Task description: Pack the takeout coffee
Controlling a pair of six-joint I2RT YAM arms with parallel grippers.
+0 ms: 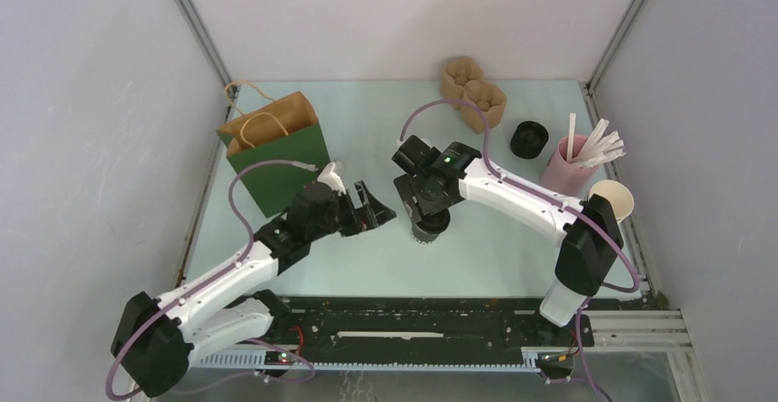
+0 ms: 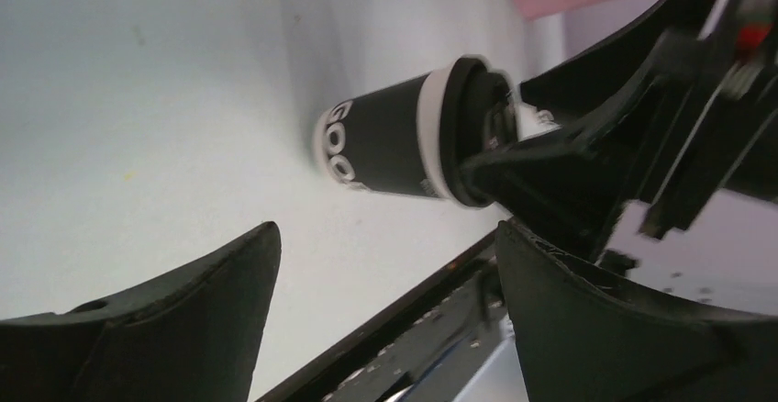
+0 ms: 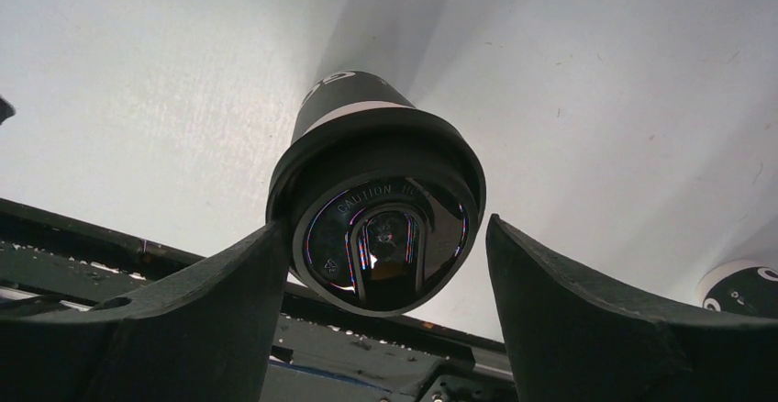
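The takeout coffee [image 1: 429,228], a dark-and-white paper cup with a black lid, stands upright on the table near the middle. My right gripper [image 1: 427,206] hangs straight over it. In the right wrist view the lid [image 3: 378,223] sits between the open fingers [image 3: 183,319]. The left finger is at the lid's edge and the right finger stands clear of it. My left gripper [image 1: 369,206] is open and empty just left of the cup. In the left wrist view the cup [image 2: 390,141] lies ahead of the spread fingers [image 2: 183,319], with the right gripper on its lid side.
A green and brown paper bag [image 1: 275,150] stands open at the left. A cardboard cup carrier lies at the back. A loose black lid [image 1: 528,139], a pink cup of straws [image 1: 573,168] and a lidless paper cup [image 1: 612,198] stand at the right.
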